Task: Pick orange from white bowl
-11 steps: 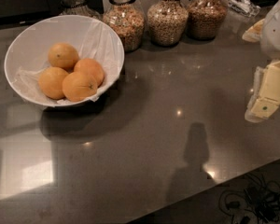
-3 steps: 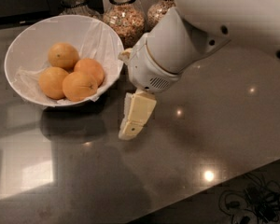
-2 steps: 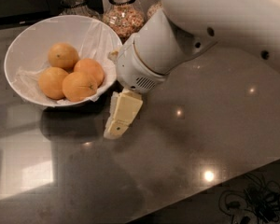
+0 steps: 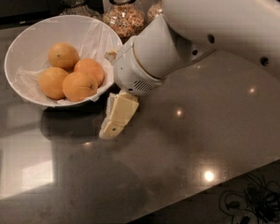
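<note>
While four oranges [image 4: 79, 86] sit in white bowl [image 4: 19, 48], tool [image 4: 111, 130] beside its rim, empty, opening unclear

The dark grey, glossy stone countertop [image 4: 200, 125] carried a large, wide white bowl [image 4: 31, 35] at its left rear. Glass jars of grain [image 4: 124, 14] stood along the back edge. The cream two-finger gripper [image 4: 111, 129] hung above the surface, beside the bowl's right rim.

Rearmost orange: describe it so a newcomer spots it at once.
On the dark counter, the white bowl sits left, before the grain jars; the gripper hangs just outside its front-right rim. Of four oranges inside, this orange lies farthest back, nearest the jars, behind the other three.
</note>
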`<state>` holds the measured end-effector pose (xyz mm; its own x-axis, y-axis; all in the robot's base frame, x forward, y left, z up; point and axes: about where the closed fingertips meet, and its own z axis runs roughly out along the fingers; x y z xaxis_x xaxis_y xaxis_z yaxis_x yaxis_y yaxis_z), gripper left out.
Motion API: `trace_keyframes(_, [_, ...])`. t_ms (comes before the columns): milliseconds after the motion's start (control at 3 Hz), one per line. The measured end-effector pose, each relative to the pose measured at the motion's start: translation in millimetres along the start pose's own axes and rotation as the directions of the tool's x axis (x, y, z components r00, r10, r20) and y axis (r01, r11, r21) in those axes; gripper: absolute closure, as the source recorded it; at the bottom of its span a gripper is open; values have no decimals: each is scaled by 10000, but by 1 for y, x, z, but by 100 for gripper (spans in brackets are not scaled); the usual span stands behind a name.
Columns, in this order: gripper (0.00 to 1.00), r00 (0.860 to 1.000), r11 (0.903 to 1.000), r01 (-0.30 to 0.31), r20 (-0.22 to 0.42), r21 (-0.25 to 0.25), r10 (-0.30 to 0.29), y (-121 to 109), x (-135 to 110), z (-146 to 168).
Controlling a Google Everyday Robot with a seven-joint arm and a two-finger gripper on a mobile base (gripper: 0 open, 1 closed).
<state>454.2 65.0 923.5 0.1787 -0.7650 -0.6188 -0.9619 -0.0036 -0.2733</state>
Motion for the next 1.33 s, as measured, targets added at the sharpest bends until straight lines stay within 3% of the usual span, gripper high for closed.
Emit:
trace_keyframes(333, [0,9892,9958,-812,1259,433,752,-8,-8,18])
trace_keyframes(667, [0,9637,9856,-1481,2360,820,1252,-25,-23,30])
trace_keyframes(1000, [0,9385,9735,-2012,3060,1089,1597,-33,-34,35])
trace_keyframes(1333, [0,9373,9734,-2029,3086,1060,1618,-33,-35,37])
